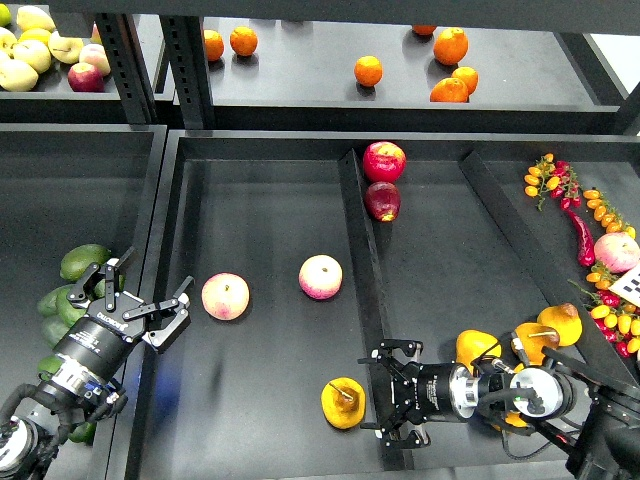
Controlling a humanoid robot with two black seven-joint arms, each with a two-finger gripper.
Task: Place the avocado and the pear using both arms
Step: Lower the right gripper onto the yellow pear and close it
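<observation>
At nine o'clock, avocados are seen piled in the left tray. Just beside them the left gripper is held with jaws spread, nothing between them, pointing toward two o'clock. Two peaches are seen near the middle tray's centre. At six o'clock a pear is found resting by the divider. Just beside it, the right gripper is seen released, fingers apart, facing nine o'clock. More pears are heaped at four o'clock.
</observation>
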